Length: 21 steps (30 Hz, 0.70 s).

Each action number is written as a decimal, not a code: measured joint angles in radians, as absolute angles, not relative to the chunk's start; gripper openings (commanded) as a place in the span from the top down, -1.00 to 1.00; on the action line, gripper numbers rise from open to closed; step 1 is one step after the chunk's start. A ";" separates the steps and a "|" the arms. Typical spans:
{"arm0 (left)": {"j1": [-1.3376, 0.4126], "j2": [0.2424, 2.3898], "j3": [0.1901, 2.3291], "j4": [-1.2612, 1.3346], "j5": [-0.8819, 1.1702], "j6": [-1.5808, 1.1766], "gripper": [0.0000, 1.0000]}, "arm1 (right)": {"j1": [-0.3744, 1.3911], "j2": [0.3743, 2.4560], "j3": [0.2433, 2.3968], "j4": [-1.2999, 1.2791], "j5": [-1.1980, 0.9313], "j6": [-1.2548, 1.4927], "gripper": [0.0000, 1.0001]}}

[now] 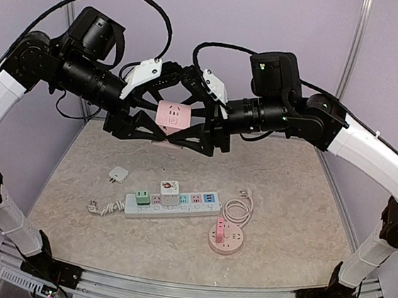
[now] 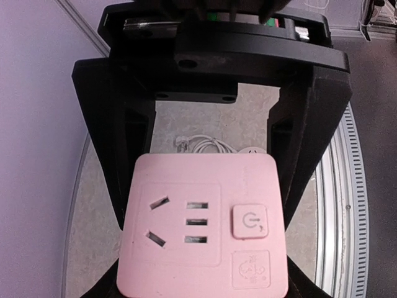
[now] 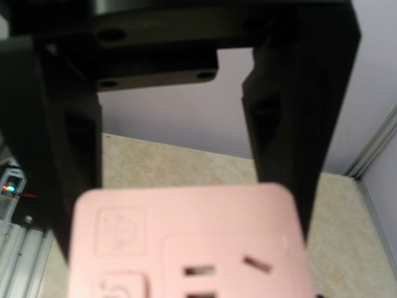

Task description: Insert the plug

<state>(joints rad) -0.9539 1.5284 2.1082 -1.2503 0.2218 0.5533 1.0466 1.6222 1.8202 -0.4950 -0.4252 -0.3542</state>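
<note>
Finding 1: The pink cube socket (image 1: 172, 116) is hanging in the air between the two arms, above the far part of the tabletop (image 1: 286, 201) and touching nothing below it.

Finding 2: The left tool (image 2: 205, 186) is clamping the cube, one finger bearing on each side. In the left wrist view the socket face is pointing at the camera.

Finding 3: The right tool (image 3: 186, 205) is straddling the same cube from the opposite side. Whether its fingers are pressing on the cube or standing just off it cannot be told.

Finding 4: The cube's pins are not showing in any view.

Finding 5: The power strip (image 1: 171, 212) is lying on the tabletop below the cube and nearer the arm bases. Its long axis is running left to right, and both arms are about equally near it.

Judgement: the coming move is depending on which tool is carrying the cube down toward the strip, with the pins turned to face a free outlet.
</note>
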 measured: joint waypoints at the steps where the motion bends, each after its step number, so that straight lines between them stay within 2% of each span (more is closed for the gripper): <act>1: -0.952 1.528 2.108 -1.250 0.222 0.553 1.00 | 1.047 1.622 1.820 -0.497 -0.427 -0.355 -0.37; 5: -0.950 1.528 2.107 -1.250 0.229 0.555 1.00 | 1.047 1.622 1.820 -0.498 -0.435 -0.352 -0.50; 9: -0.949 1.526 2.102 -1.250 0.238 0.556 1.00 | 1.046 1.622 1.820 -0.496 -0.451 -0.350 -0.52; 13: -0.948 1.525 2.101 -1.253 0.239 0.556 1.00 | 1.045 1.618 1.809 -0.467 -0.464 -0.346 -0.37; 16: -0.944 1.525 2.097 -1.258 0.239 0.555 1.00 | 1.045 1.610 1.794 -0.447 -0.473 -0.344 -0.36; 21: -0.943 1.525 2.097 -1.258 0.242 0.558 1.00 | 1.044 1.601 1.779 -0.427 -0.473 -0.340 -0.02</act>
